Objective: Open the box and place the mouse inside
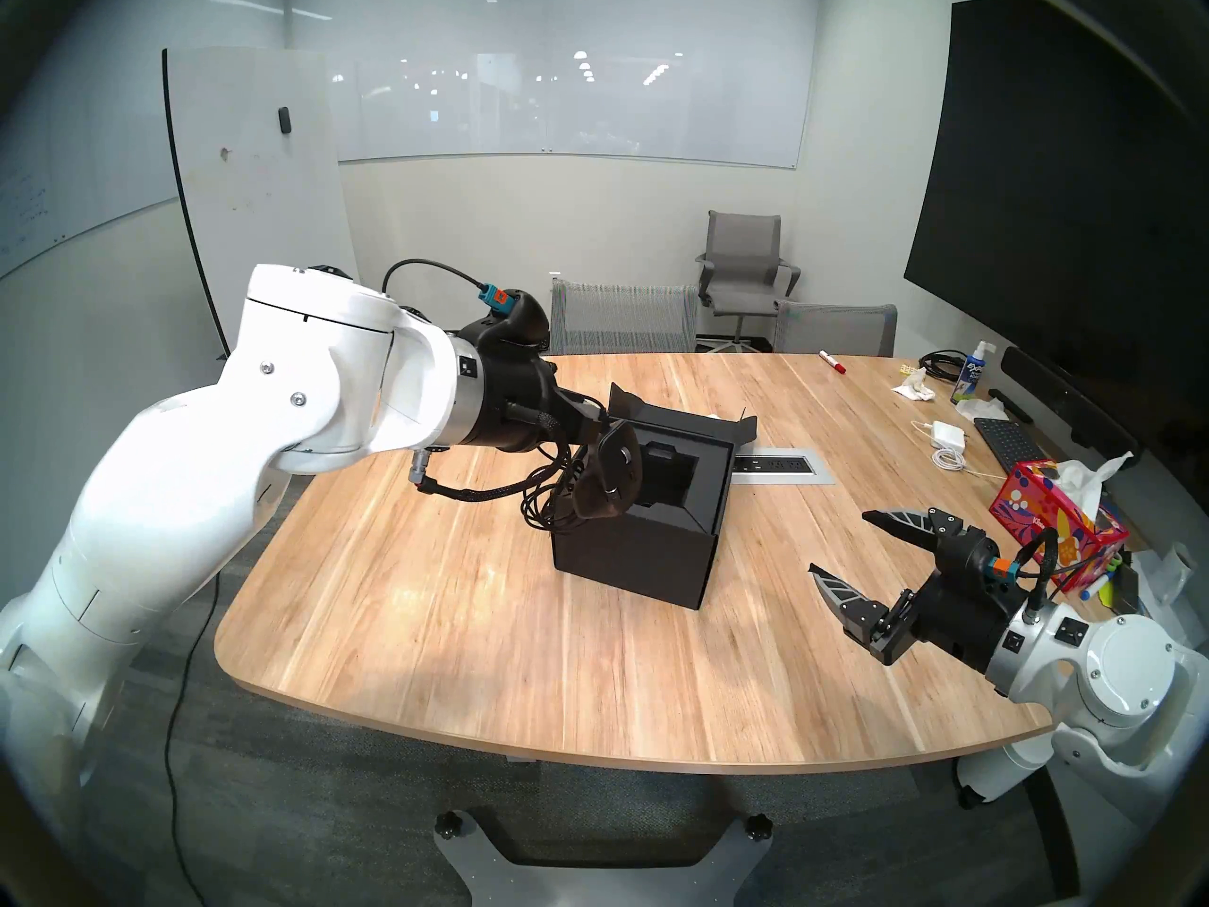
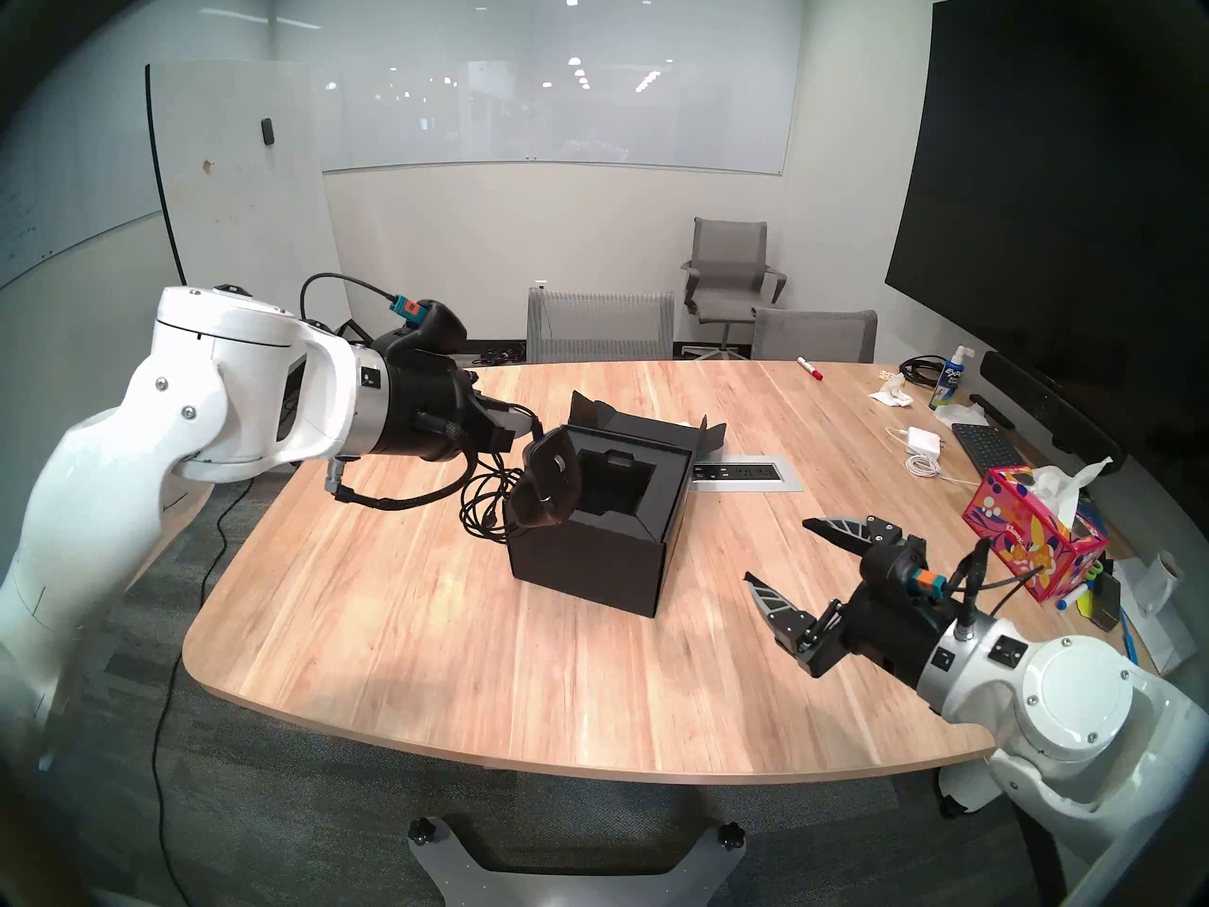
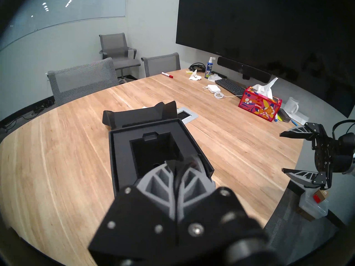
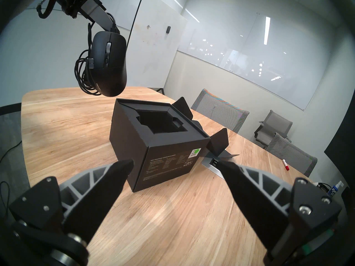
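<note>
The black box (image 1: 638, 562) (image 2: 589, 562) (image 4: 167, 163) stands mid-table with its flap lid folded back and its black moulded insert (image 3: 153, 152) bare. My left gripper (image 1: 598, 423) (image 2: 533, 431) (image 3: 175, 164) is shut on the front end of the black mouse (image 1: 605, 483) (image 2: 540, 490) (image 4: 109, 68). The mouse hangs nose-up over the box's left rim, above the opening, and its coiled cable (image 1: 546, 503) dangles left of the box. In the left wrist view the fingers hide most of the mouse. My right gripper (image 1: 839, 541) (image 2: 776, 549) (image 4: 173, 162) stays open and empty, right of the box.
A red floral tissue box (image 1: 1060, 532), black keyboard (image 1: 1011, 441), white charger (image 1: 948, 431), spray bottle (image 1: 975, 372) and red marker (image 1: 832, 362) lie at the table's right and far side. A power socket panel (image 1: 778, 465) sits just right of the box. Grey chairs (image 1: 621, 316) line the far edge.
</note>
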Controlling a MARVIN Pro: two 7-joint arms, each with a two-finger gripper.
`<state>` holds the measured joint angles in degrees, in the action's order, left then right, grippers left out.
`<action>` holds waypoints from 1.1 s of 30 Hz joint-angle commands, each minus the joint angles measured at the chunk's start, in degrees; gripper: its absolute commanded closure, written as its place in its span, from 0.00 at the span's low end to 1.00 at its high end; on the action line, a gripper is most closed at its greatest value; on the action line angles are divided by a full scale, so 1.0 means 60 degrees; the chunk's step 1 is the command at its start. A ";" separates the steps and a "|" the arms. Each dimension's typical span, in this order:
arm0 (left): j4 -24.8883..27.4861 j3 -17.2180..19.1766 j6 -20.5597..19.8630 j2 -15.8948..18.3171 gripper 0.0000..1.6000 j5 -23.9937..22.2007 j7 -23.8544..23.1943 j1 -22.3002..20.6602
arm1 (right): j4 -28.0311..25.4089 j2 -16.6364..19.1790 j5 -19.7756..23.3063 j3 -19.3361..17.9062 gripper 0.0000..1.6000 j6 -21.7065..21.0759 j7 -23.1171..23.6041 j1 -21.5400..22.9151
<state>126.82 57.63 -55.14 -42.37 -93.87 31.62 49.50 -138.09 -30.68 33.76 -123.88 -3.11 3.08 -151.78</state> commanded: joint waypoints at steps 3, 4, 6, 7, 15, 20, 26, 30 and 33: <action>-0.0084 -0.0545 0.0023 -0.1127 1.00 -0.0845 0.1602 -0.1184 | -0.0105 0.0022 -0.0016 -0.0035 0.00 0.0033 0.0007 0.0041; -0.0098 -0.0651 0.0023 -0.1219 1.00 -0.0979 0.1844 -0.1264 | -0.0105 0.0022 -0.0017 -0.0035 0.00 0.0033 0.0007 0.0041; -0.0118 -0.0804 0.0023 -0.1321 1.00 -0.1092 0.2047 -0.1371 | -0.0105 0.0021 -0.0017 -0.0035 0.00 0.0033 0.0007 0.0041; -0.0118 -0.0886 0.0023 -0.1392 1.00 -0.1230 0.2313 -0.1443 | -0.0106 0.0021 -0.0017 -0.0035 0.00 0.0033 0.0007 0.0041; -0.0317 -0.1489 0.0023 -0.1887 1.00 -0.2175 0.3848 -0.1979 | -0.0108 0.0020 -0.0019 -0.0036 0.00 0.0034 0.0008 0.0040; -0.0738 -0.1805 0.0089 -0.2153 1.00 -0.2287 0.3954 -0.2424 | -0.0107 0.0020 -0.0019 -0.0036 0.00 0.0033 0.0007 0.0041; -0.1089 -0.2186 0.0267 -0.2412 1.00 -0.2446 0.4137 -0.2849 | -0.0107 0.0020 -0.0019 -0.0035 0.00 0.0033 0.0007 0.0041; -0.1280 -0.2444 0.0422 -0.2509 1.00 -0.2494 0.4175 -0.3112 | -0.0107 0.0020 -0.0019 -0.0035 0.00 0.0033 0.0008 0.0041; -0.1419 -0.2636 0.0548 -0.2590 1.00 -0.2572 0.4302 -0.3296 | -0.0108 0.0020 -0.0019 -0.0036 0.00 0.0033 0.0008 0.0041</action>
<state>119.08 42.45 -53.68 -55.42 -108.92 51.05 34.61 -138.09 -30.67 33.75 -123.88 -3.11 3.07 -151.76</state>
